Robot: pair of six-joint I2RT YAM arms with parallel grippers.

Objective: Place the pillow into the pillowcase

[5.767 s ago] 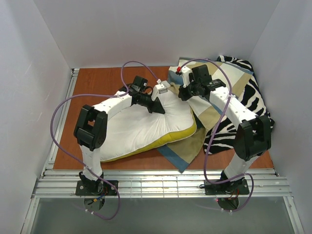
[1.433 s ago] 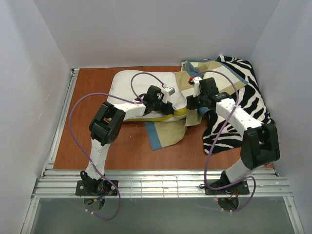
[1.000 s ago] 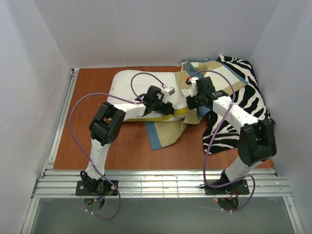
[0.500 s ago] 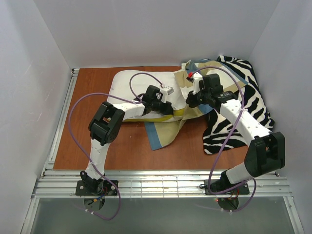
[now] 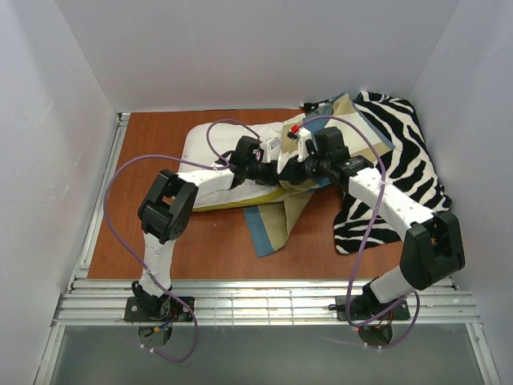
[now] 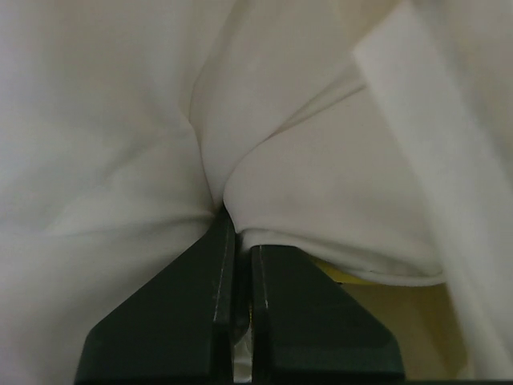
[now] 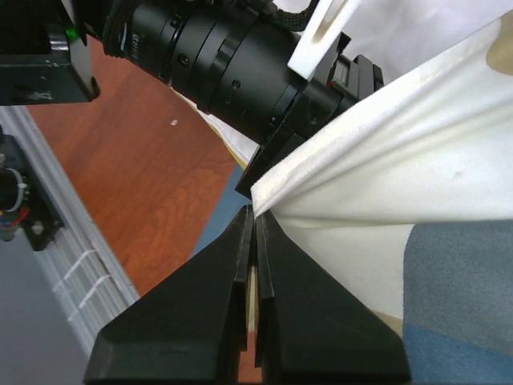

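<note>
My left tool [image 6: 235,228] pinches the pillow [image 5: 200,148] on the worktop [image 5: 144,152]. My right tool [image 7: 252,212] clamps the pillowcase [image 5: 272,224] hem beside it. I'd lift that hem clear, then feed the pillow's corner straight in.

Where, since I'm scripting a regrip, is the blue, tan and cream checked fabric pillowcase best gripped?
Probably its cream edge fold beside the soft white pillow, approached from the right: the blue, tan and cream checked pillowcase is thin, limp cloth there, and the shut right gripper pinches such a fold, stretched taut.
</note>
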